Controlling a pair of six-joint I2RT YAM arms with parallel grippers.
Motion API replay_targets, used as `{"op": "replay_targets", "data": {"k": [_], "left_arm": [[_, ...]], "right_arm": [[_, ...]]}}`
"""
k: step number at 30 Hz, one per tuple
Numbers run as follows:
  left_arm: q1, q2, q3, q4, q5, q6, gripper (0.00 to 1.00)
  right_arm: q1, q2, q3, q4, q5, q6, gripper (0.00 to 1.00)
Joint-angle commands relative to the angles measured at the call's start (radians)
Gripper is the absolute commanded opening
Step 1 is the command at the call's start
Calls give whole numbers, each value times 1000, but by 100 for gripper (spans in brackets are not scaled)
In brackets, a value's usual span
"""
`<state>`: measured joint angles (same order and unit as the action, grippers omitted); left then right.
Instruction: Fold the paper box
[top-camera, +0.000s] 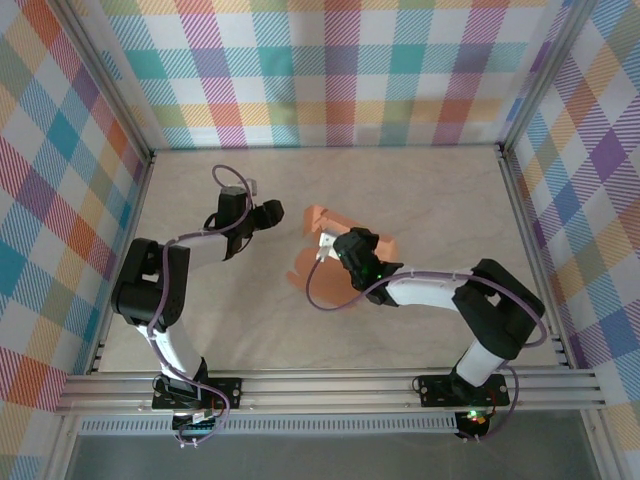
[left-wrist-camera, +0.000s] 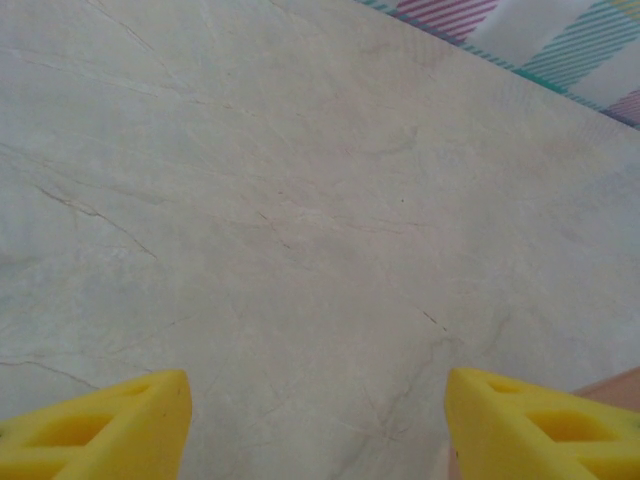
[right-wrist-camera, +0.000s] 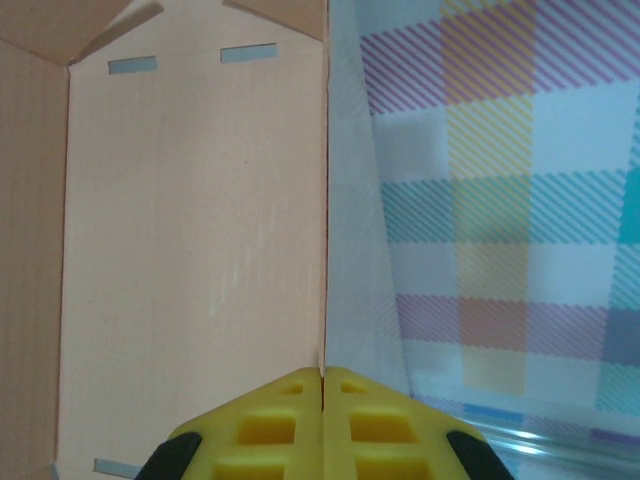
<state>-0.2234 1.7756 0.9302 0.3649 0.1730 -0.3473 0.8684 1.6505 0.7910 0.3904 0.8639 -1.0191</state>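
The paper box (top-camera: 318, 218) is salmon-orange card, part-folded, held up off the table near its middle. My right gripper (top-camera: 335, 248) is shut on the thin edge of one of its panels. In the right wrist view the yellow fingers (right-wrist-camera: 322, 375) pinch that edge, and the box's inside face (right-wrist-camera: 190, 250), with small slots, spreads to the left. My left gripper (top-camera: 270, 215) stands just left of the box, apart from it. Its yellow fingertips (left-wrist-camera: 318, 405) are wide apart over bare table with nothing between them. A sliver of the salmon card (left-wrist-camera: 622, 384) shows beside the right finger.
The pale marbled table (top-camera: 420, 190) is boxed in by plaid walls (top-camera: 330, 70) at the back and both sides. Aluminium rails (top-camera: 330, 385) run along the near edge by the arm bases. Open table lies behind and to the right of the box.
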Motion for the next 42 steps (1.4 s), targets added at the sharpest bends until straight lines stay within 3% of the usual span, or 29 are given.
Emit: {"op": "replay_targets", "data": {"k": [1, 17, 24, 34, 42], "left_arm": [[18, 18, 27, -20, 45, 14, 68], [21, 88, 82, -65, 79, 35, 68], [21, 176, 211, -167, 62, 34, 65], [3, 235, 261, -115, 329, 131, 55], [-21, 209, 200, -29, 434, 166, 53]], "right_arm": [[21, 48, -50, 231, 53, -154, 0], [40, 205, -115, 716, 94, -414, 0], [48, 177, -117, 658, 92, -371, 0], [50, 138, -105, 554, 88, -278, 0], [49, 131, -95, 504, 80, -220, 0]]}}
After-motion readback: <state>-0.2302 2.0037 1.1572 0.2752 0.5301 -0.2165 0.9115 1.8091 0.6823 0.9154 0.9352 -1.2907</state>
